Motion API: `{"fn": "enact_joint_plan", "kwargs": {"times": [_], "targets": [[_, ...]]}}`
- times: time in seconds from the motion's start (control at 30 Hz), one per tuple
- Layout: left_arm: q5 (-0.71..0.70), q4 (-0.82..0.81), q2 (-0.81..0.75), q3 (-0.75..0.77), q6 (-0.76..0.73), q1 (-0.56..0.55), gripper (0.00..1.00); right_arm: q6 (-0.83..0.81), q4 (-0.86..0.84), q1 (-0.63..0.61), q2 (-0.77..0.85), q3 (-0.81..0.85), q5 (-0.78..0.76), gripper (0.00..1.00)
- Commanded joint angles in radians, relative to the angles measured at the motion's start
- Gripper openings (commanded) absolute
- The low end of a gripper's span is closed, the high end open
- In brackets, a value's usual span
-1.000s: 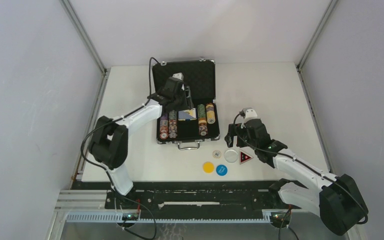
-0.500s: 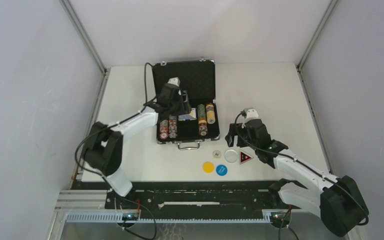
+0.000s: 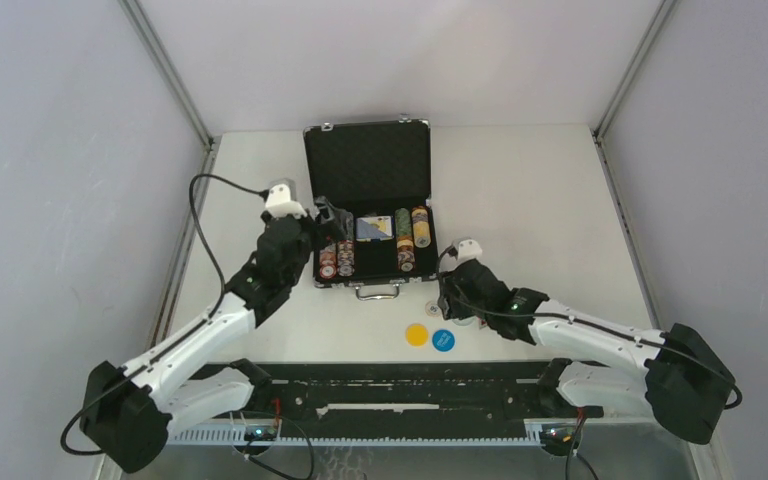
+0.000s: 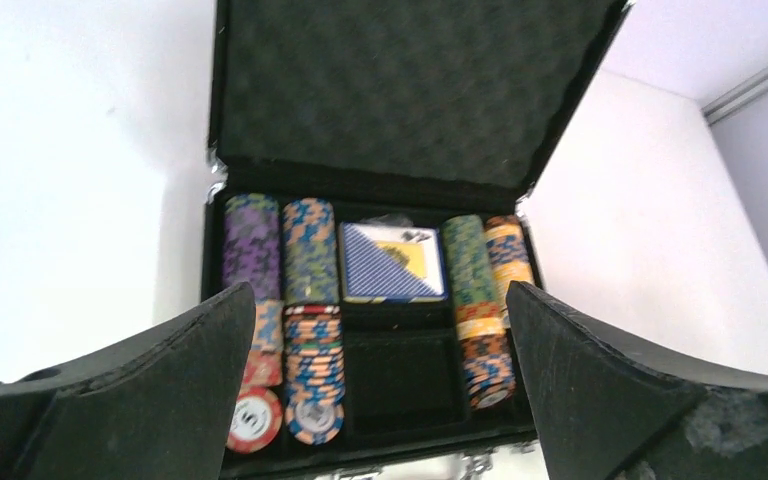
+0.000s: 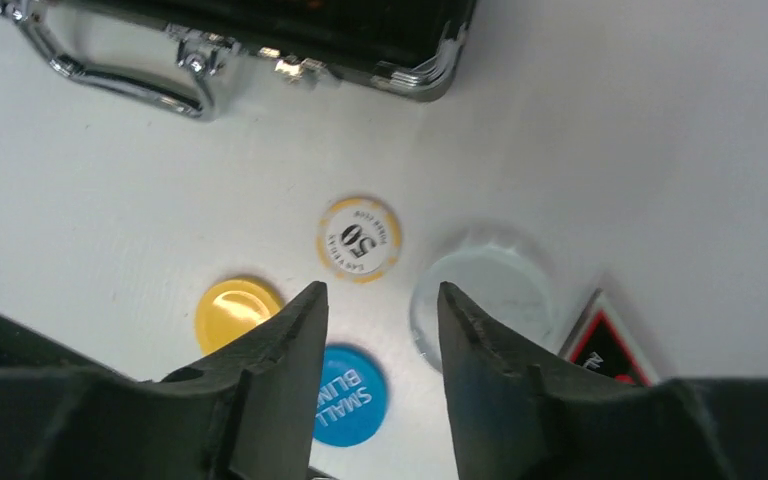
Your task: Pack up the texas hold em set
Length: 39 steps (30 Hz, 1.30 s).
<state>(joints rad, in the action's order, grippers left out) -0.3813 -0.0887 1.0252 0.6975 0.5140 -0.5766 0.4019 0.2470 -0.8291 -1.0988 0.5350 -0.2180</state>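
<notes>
The black briefcase [image 3: 370, 268] lies open on the table, lid [image 4: 410, 90] up. Chip stacks [image 4: 310, 340] fill both sides, and the blue card deck [image 4: 392, 262] lies in the middle. My left gripper [image 4: 378, 290] hovers over the left side of the case, toward the back of the tray, open wide and empty. My right gripper [image 5: 380, 290] hangs low over the loose pieces in front of the case, open with a narrow gap and nothing in it. Beneath it lie a "50" chip [image 5: 360, 238], a yellow button [image 5: 235, 310], a blue button [image 5: 352, 395], a white button [image 5: 480, 295] and the red-black triangle token [image 5: 605, 345].
The case's metal handle [image 5: 120, 75] points toward the arms, close to the loose pieces. The yellow button [image 3: 417, 334] and blue button [image 3: 443, 340] sit near the table's front edge. Grey walls close in both sides.
My left gripper has pulled out of the case, back and to the left, and opened wide. My right gripper has moved left and down over the loose pieces, its jaws narrowing.
</notes>
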Motion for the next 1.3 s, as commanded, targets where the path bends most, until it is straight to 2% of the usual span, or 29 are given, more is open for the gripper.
{"fn": "enact_joint_plan", "kwargs": {"times": [0.0,0.07,0.1,0.2,0.23,0.33,0.47,0.73,1.27], "targets": [[-0.070,-0.010,-0.081,-0.091,-0.006,-0.003,0.98,0.090,0.006,-0.084,-0.012,0.039,-0.074,0.44],[-0.051,0.011,-0.106,-0.116,0.012,-0.003,0.91,0.108,0.020,-0.132,-0.015,0.039,-0.101,0.41],[-0.045,0.022,-0.118,-0.126,0.021,-0.003,0.90,0.125,0.034,-0.155,-0.015,0.039,-0.113,0.46],[-0.020,0.044,-0.145,-0.148,0.034,-0.003,0.90,0.186,0.077,-0.211,-0.016,0.039,-0.117,0.74],[-0.011,0.052,-0.152,-0.153,0.035,-0.003,0.90,0.205,0.089,-0.230,-0.017,0.039,-0.121,0.80],[-0.001,0.075,-0.163,-0.156,0.031,-0.003,0.91,0.269,0.124,-0.292,-0.028,0.039,-0.158,0.86],[0.007,0.077,-0.163,-0.161,0.037,-0.004,0.91,0.333,0.172,-0.337,-0.072,0.043,-0.189,0.86],[0.019,0.083,-0.162,-0.166,0.044,-0.003,0.91,0.424,0.242,-0.395,-0.187,0.079,-0.243,0.77],[0.034,0.084,-0.123,-0.156,0.041,-0.003,0.92,0.431,0.218,-0.389,-0.253,0.087,-0.249,0.61]]}}
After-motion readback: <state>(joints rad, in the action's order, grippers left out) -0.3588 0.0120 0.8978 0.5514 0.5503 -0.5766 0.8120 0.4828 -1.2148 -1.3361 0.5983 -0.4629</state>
